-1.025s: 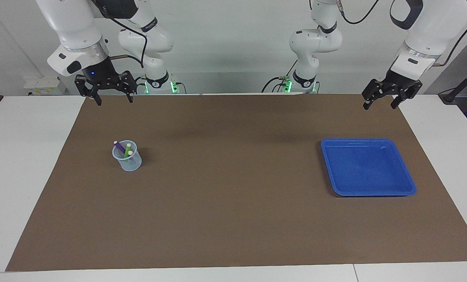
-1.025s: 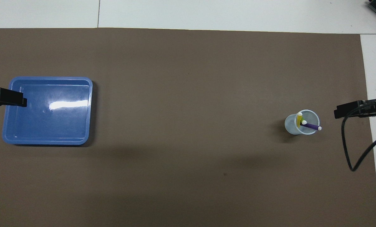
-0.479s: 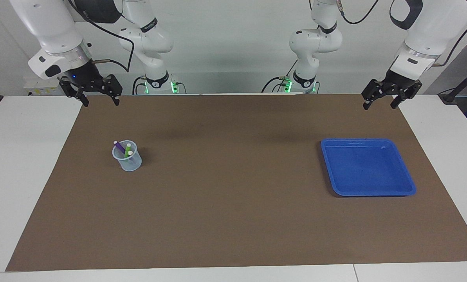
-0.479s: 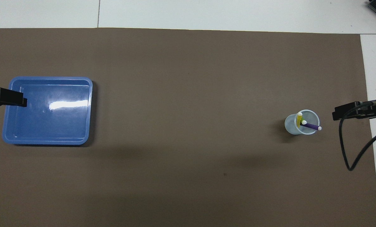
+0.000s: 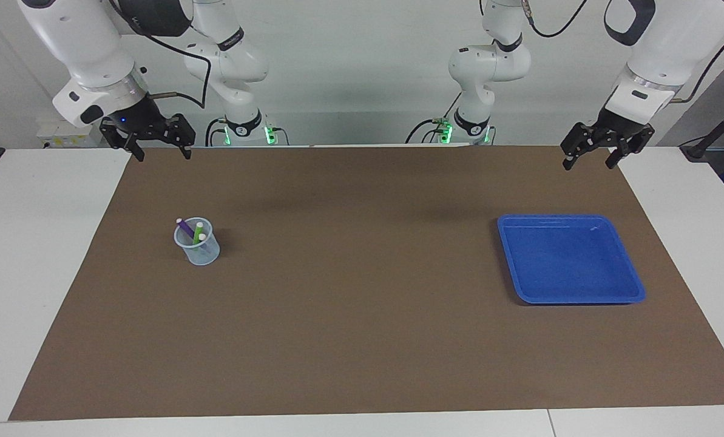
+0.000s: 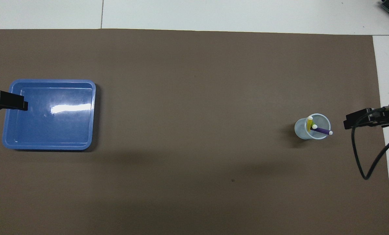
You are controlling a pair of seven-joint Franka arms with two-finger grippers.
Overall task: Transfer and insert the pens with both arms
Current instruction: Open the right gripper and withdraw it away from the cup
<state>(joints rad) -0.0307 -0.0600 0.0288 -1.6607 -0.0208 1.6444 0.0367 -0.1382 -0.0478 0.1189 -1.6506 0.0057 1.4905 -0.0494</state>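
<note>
Three pens stand in a clear cup (image 5: 198, 244) on the brown mat toward the right arm's end of the table. The purple pen (image 5: 184, 227) and the green pen (image 5: 198, 232) lean on its rim; the yellow pen (image 6: 309, 123) shows in the overhead view, in the cup (image 6: 312, 126). My right gripper (image 5: 163, 156) hangs open and empty over the mat near the right arm's end, apart from the cup. My left gripper (image 5: 588, 165) hangs open and empty over the mat at the left arm's end. One of its fingers (image 6: 13, 101) shows in the overhead view.
An empty blue tray (image 5: 625, 267) lies on the mat toward the left arm's end, also in the overhead view (image 6: 51, 145). A black cable (image 6: 360, 156) loops down from the right wrist. White tabletop (image 5: 40, 243) surrounds the mat.
My right gripper swung toward the right arm's end of the table, then came back a little. The left arm, the cup, the pens and the tray have not moved.
</note>
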